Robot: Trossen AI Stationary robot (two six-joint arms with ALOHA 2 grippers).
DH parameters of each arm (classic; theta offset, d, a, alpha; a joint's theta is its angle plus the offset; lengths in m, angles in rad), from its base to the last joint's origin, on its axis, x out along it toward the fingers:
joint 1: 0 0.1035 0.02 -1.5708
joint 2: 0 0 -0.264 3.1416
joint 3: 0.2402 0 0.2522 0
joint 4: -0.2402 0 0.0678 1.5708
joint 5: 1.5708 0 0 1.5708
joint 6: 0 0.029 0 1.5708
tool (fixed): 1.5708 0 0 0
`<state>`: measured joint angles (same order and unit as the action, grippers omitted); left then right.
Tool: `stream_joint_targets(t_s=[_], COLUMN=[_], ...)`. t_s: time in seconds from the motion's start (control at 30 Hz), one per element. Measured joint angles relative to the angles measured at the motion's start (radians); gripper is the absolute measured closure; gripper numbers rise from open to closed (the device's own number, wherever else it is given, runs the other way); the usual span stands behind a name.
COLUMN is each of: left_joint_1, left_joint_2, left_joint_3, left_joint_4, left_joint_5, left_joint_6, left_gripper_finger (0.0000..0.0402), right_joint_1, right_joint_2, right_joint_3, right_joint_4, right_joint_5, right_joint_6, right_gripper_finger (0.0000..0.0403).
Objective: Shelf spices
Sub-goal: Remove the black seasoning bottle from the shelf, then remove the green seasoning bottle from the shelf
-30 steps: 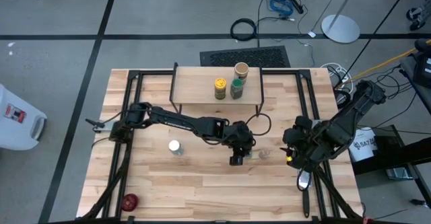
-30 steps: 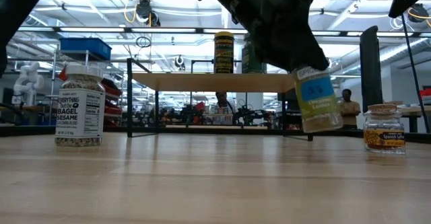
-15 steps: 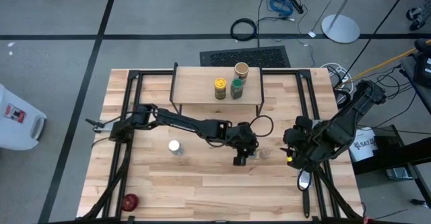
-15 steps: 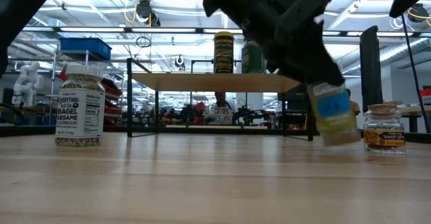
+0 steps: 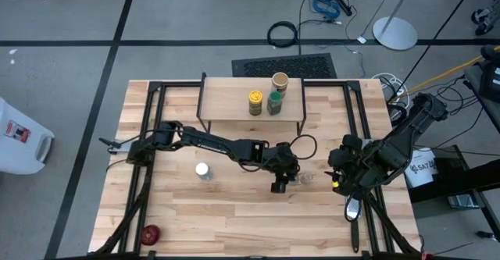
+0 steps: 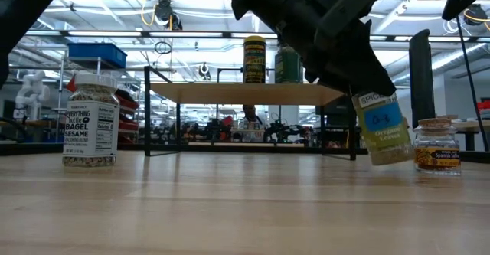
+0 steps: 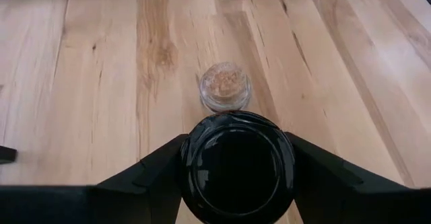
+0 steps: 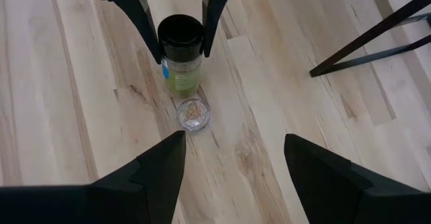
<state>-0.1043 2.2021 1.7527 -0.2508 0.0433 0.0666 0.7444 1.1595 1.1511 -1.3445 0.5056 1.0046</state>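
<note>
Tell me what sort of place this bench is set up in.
Probably a robotics lab or workshop hall: the low view shows ceiling trusses with strip lights and racks with a blue bin behind the table; loose cables lie on the floor.

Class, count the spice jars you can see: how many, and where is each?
6: yellow jar, green-lidded jar and tan jar on the shelf; white-capped jar and small clear jar on the table; black-capped jar in the left gripper.
</note>
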Motion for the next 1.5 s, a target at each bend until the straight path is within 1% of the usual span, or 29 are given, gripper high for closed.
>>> stream_joint_targets(t_s=[0.17, 0.6, 0.8, 1.0, 1.17, 1.3, 1.4, 1.5], left_joint_1=[-0.001, -0.005, -0.005, -0.006, -0.006, -0.002, 0.0, 0.003], left_joint_2=[0.0, 0.0, -0.044, -0.167, -0.295, -0.402, -0.472, -0.515], left_joint_3=[0.0, 0.0, 0.0, 0.0, 0.0, 0.0, 0.0, 0.0], left_joint_4=[0.013, 0.056, 0.008, -0.14, -0.274, -0.345, -0.363, -0.412], left_joint_5=[-0.004, -0.006, -0.025, -0.159, -0.234, -0.392, -0.515, -0.575], left_joint_6=[0.001, 0.002, 0.026, 0.03, 0.046, 0.073, 0.113, 0.119], left_gripper_finger=[0.0151, 0.0148, 0.0148, 0.0148, 0.0148, 0.0148, 0.0148, 0.0148], right_joint_1=[0.0, 0.0, 0.0, 0.0, 0.001, 0.001, 0.001, 0.0], right_joint_2=[0.0, 0.0, 0.0, 0.0, 0.0, 0.0, 0.0, 0.0], right_joint_3=[0.0, 0.0, 0.0, 0.0, -0.014, -0.032, -0.05, -0.062], right_joint_4=[0.0, 0.001, 0.004, 0.013, 0.017, 0.02, 0.036, 0.079], right_joint_5=[0.0, 0.0, 0.0, 0.042, 0.075, 0.089, 0.167, 0.297], right_joint_6=[0.0, 0.001, 0.005, 0.005, 0.005, 0.004, 0.005, 0.005], right_gripper_finger=[0.0163, 0.0163, 0.0163, 0.0163, 0.0163, 0.0163, 0.0163, 0.0163])
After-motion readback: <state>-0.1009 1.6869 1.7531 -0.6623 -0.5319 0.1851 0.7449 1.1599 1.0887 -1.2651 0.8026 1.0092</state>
